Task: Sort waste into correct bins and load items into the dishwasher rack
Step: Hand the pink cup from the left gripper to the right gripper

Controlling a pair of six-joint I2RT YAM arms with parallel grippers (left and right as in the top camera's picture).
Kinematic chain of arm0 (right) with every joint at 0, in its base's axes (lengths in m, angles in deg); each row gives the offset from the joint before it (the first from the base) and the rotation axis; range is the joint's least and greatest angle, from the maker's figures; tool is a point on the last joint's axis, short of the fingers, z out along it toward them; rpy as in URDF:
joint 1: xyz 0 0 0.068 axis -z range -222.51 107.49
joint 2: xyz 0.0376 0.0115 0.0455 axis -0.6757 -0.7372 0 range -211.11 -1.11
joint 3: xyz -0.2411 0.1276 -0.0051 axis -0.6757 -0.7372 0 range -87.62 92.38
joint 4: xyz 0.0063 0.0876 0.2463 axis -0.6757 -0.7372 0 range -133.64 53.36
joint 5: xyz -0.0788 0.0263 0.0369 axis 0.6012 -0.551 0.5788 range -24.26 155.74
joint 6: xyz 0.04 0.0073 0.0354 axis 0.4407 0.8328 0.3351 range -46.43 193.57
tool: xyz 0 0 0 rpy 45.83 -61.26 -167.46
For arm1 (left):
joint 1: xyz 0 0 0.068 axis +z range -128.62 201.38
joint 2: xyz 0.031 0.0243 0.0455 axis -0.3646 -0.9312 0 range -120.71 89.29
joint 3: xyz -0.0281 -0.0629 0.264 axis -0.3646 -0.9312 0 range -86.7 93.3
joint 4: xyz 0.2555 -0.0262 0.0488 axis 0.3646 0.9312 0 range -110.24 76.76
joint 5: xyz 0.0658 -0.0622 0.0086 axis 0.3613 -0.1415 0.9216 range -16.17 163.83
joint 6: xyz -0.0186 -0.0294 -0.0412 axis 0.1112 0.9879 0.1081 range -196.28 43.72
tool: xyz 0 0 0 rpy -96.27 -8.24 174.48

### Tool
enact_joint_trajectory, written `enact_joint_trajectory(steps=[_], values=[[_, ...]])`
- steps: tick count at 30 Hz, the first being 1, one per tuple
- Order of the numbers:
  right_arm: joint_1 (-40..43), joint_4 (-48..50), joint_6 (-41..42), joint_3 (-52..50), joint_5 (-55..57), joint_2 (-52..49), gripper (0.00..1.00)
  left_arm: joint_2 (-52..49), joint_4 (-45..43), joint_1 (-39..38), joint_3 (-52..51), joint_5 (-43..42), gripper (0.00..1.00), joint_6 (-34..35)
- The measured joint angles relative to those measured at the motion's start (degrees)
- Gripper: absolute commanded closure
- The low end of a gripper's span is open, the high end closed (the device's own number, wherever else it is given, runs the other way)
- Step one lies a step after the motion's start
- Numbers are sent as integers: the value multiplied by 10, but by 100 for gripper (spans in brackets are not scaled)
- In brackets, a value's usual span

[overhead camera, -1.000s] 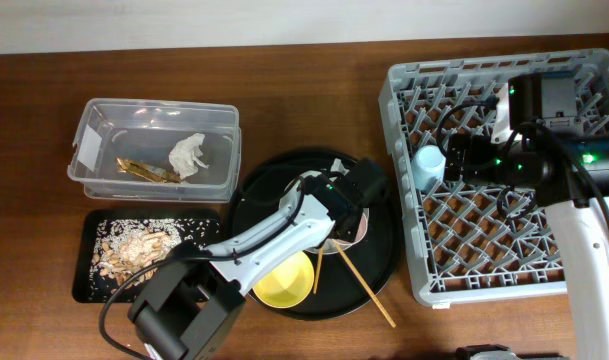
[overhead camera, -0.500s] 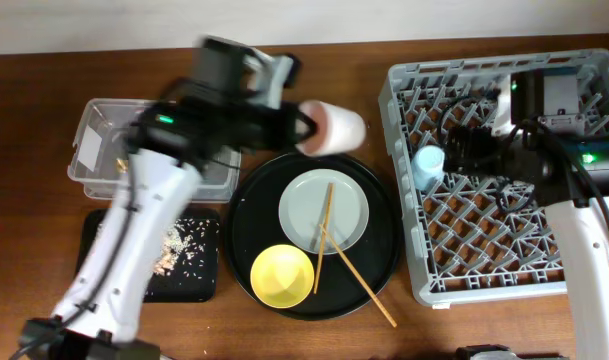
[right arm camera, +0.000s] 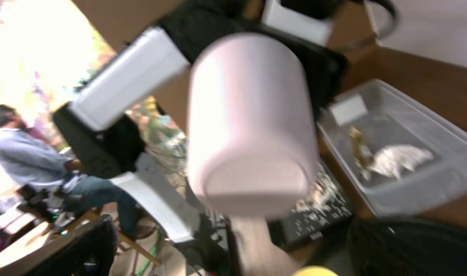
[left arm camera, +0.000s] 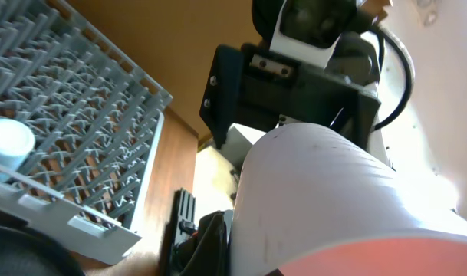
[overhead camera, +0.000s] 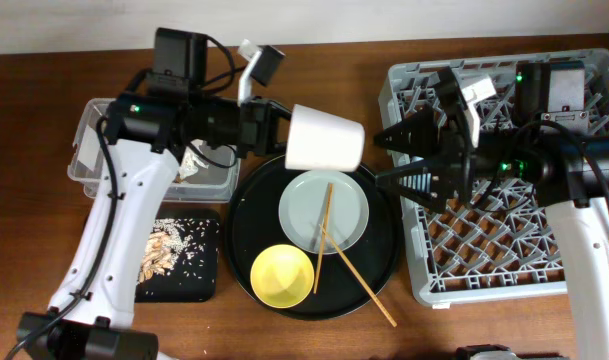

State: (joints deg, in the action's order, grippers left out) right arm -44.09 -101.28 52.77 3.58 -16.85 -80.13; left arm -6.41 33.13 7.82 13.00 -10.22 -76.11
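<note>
Progress check: the waste looks sorted. The napkin [right arm camera: 394,161] and wrapper [right arm camera: 358,146] are in the clear tub [overhead camera: 94,120] at 10 o'clock, with the scraps [overhead camera: 164,250] on the black tray [overhead camera: 199,288] at 8. The blue cup [left arm camera: 7,142] sits in the rack [overhead camera: 484,270] at 3. Not yet loaded: plate [overhead camera: 349,200], yellow bowl [overhead camera: 282,275] and chopsticks [overhead camera: 324,225], all on the round tray [overhead camera: 249,230]. The pinkish-white cup [overhead camera: 324,140] hangs sideways at that tray's 12 o'clock, smooth and plain. The left gripper [overhead camera: 277,133] is clamped on its rim, and the right gripper [overhead camera: 379,160] is spread wide just beside its base.

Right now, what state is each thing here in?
pinkish-white cup, held sideways in mid-air by left gripper
right gripper, open, facing cup
light-blue cup, in rack
plate, chopsticks across it
yellow bowl, empty
clear tub, holds napkin, wrapper
black tray, holds scraps
</note>
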Motion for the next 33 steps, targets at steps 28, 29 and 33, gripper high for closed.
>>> enact_joint_trajectory(steps=[28,29,33], values=[[-81,50,88,1,122,0,23,-2,-32,-57,-1,56,100,-7],[-81,48,89,1,123,0,23,-2,-33,-57,-1,56,100,-7],[-81,51,89,1,123,0,32,-2,-35,-57,-1,54,100,-7]])
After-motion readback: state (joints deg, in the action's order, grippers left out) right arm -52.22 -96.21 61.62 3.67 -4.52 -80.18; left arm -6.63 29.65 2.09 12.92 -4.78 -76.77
